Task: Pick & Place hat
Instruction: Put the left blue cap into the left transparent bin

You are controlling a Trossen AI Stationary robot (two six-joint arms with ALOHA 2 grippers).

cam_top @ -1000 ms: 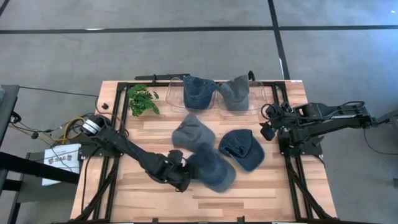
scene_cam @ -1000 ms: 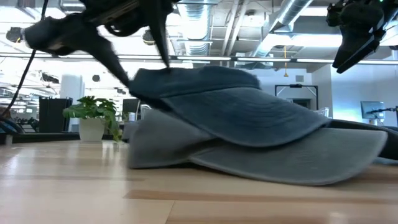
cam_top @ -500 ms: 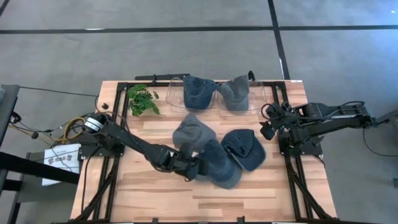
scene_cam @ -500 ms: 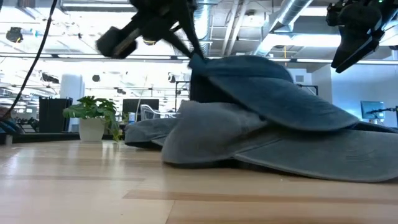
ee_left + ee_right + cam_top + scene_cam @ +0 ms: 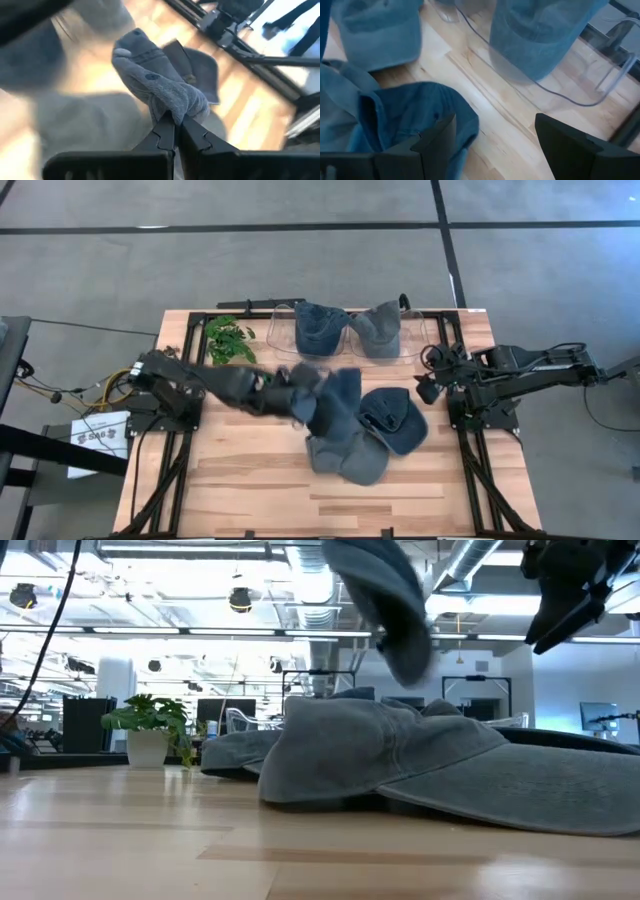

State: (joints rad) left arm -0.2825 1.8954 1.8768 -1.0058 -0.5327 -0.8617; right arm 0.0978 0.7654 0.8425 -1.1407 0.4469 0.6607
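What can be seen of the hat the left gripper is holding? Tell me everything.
The lifted hat is a blue-grey cap of soft, washed-looking cloth with a small eyelet showing. The left gripper has its fingers shut on a bunched fold of it, so it hangs limp and crumpled in the air, clear of the wooden table. It hangs above the grey hat lying on the table, near the middle, in front of the clear bin.

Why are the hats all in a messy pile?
Three loose hats lie overlapping mid-table, unlike the two sitting neatly in the clear holder. The left gripper is lifting a fourth hat, which dangles crumpled.
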